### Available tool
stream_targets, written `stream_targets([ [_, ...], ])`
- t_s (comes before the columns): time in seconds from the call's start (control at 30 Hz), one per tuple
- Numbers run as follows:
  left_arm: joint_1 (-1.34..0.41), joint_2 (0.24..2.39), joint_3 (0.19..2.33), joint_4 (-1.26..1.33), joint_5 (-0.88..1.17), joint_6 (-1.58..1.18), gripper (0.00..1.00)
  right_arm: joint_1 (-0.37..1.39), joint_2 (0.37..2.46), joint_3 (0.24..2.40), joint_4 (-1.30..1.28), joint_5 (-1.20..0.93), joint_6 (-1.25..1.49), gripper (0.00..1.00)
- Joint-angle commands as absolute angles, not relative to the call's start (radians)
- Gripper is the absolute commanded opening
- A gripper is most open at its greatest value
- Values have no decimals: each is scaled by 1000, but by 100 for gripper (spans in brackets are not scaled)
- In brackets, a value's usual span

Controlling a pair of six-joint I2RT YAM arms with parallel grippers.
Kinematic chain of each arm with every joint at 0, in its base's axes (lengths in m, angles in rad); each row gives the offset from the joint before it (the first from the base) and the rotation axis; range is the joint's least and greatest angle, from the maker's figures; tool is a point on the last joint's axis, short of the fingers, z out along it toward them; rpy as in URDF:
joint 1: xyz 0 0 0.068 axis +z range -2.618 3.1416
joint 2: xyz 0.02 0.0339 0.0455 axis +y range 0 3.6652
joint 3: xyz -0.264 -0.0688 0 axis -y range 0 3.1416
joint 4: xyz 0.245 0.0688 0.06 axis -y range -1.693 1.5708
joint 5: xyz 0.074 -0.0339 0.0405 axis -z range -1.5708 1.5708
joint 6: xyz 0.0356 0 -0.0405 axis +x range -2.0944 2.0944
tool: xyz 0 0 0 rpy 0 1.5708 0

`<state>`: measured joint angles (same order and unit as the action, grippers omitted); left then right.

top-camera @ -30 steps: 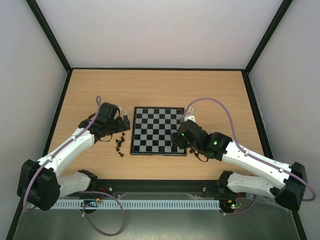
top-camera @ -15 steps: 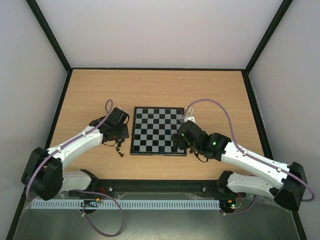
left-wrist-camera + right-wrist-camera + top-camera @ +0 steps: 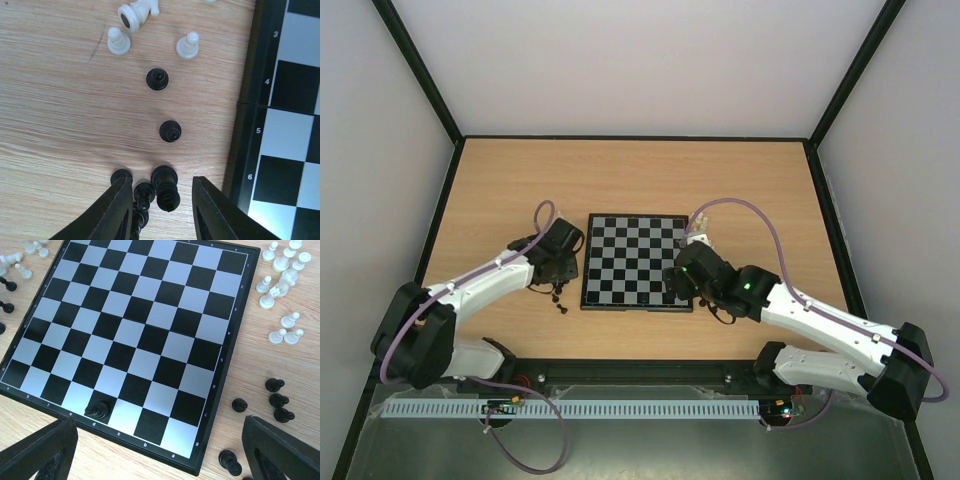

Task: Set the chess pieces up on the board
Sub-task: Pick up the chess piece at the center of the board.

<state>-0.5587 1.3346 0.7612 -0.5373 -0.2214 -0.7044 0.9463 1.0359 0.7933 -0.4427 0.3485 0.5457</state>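
The board (image 3: 635, 262) lies mid-table. A single black piece (image 3: 97, 410) stands on it near the front rim. My left gripper (image 3: 161, 187) is low over the wood just left of the board's rim (image 3: 247, 125), open. Its fingers straddle a tall black piece (image 3: 167, 187) and a smaller one (image 3: 144, 195), with a gap still showing on the right side. Ahead of it stand two black pawns (image 3: 157, 78) and white pieces (image 3: 187, 45). My right gripper (image 3: 159, 422) hangs wide open over the board's near right corner, holding nothing.
White pieces (image 3: 280, 290) cluster off the board's far right side, with black ones (image 3: 275, 400) by its near right corner. More black pieces (image 3: 563, 308) lie left of the board. Pale walls frame the table.
My left gripper has swung nearer and rightward to the black pieces beside the board, and its jaws have narrowed around them. The right arm has barely moved.
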Motion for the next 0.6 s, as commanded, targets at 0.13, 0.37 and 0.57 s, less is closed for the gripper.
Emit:
stream_targets([
  [0.13, -566, 1379, 719, -507, -210, -702, 34, 942, 1046, 779, -449, 361, 540, 91],
  [0.37, -568, 1372, 700, -493, -193, -703, 31, 942, 1049, 780, -449, 365, 540, 90],
  [0.57, -571, 1374, 711, -492, -198, -692, 15, 941, 1046, 778, -449, 367, 541, 90],
])
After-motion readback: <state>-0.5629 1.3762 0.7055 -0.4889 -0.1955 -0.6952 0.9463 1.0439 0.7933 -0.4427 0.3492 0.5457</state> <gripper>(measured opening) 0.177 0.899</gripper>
